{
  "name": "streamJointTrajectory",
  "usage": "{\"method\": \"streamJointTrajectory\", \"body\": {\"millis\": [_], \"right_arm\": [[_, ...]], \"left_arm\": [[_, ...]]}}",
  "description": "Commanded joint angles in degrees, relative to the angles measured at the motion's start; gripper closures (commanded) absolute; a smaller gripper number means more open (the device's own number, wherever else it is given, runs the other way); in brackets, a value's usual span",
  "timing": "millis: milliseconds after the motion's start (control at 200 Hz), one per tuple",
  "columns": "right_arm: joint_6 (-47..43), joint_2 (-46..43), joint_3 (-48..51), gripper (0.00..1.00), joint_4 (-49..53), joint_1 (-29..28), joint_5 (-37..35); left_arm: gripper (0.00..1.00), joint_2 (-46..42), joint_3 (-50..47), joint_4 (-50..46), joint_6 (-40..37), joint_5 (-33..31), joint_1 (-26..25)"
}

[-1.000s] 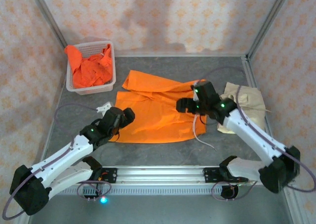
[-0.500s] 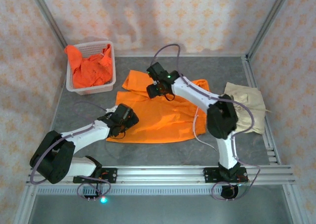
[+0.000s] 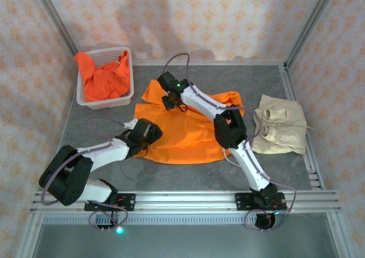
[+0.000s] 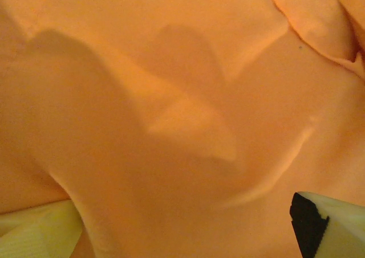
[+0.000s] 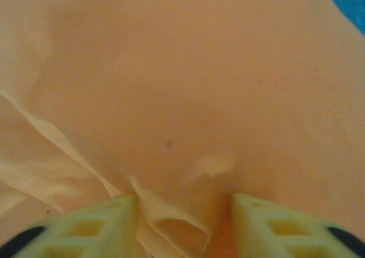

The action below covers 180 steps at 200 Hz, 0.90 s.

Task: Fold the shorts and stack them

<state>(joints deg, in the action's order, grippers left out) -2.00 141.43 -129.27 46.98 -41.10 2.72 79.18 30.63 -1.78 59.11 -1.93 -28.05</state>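
Observation:
One pair of bright orange shorts (image 3: pixel 191 134) lies spread flat at the table's middle. My left gripper (image 3: pixel 149 134) rests low over its near-left edge, jaws wide open, with only orange cloth (image 4: pixel 171 98) between the fingertips (image 4: pixel 34 235). My right gripper (image 3: pixel 169 101) reaches across to the far-left part of the same shorts. Its fingers (image 5: pixel 108 221) stand partly apart, pressed down on the cloth (image 5: pixel 188 87), and a raised fold sits in the gap beside the left finger. Beige shorts (image 3: pixel 279 134) lie roughly folded at the right. More orange shorts (image 3: pixel 102 78) fill the basket.
A white mesh basket (image 3: pixel 108 102) stands at the back left near the wall. Patterned walls and metal frame posts close in the table on three sides. A metal rail (image 3: pixel 188 200) with both arm bases runs along the near edge.
My right arm has swung from the right side across to the shorts' far-left part, and its jaws have narrowed around a fold. My left gripper crept slightly onto the near-left edge.

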Motion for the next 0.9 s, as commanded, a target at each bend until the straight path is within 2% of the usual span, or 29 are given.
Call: {"method": "streamJointTrajectory", "body": {"millis": [0, 75, 235, 530, 711, 831, 856, 896], "right_arm": [[-0.02, 1.82, -2.23, 0.67, 1.91, -0.12, -2.58], [0.19, 2.74, -3.59, 0.80, 2.02, -0.05, -3.78], [1.83, 3.53, -7.77, 1.00, 2.02, 0.95, -5.29], [4.91, 4.06, -14.15, 1.00, -0.86, 6.86, -3.86], [7.05, 8.61, -21.57, 1.00, -2.55, 11.34, -4.19], [11.74, 11.86, -25.25, 1.00, -3.76, 14.67, -3.70], [12.92, 12.14, -25.49, 0.93, -4.11, 15.42, -3.17], [14.56, 12.22, -25.50, 0.77, -4.66, 16.57, -1.15]], "left_arm": [[0.03, 3.77, -3.73, -4.15, 2.50, 2.69, 0.24], [0.03, 3.46, -4.07, -4.38, 2.84, 2.64, 0.24], [0.03, 1.00, -6.11, -5.74, 3.68, 1.54, 0.24], [0.03, -4.50, -9.22, -9.36, 4.86, -0.20, -0.45], [0.03, -8.50, -11.17, -12.51, 6.40, -1.99, -1.45], [0.03, -11.10, -12.65, -13.62, 7.66, -2.30, -1.96], [0.03, -11.72, -12.83, -13.98, 7.83, -2.46, -2.00], [0.03, -12.48, -12.92, -14.53, 8.02, -2.63, -2.18]]}}
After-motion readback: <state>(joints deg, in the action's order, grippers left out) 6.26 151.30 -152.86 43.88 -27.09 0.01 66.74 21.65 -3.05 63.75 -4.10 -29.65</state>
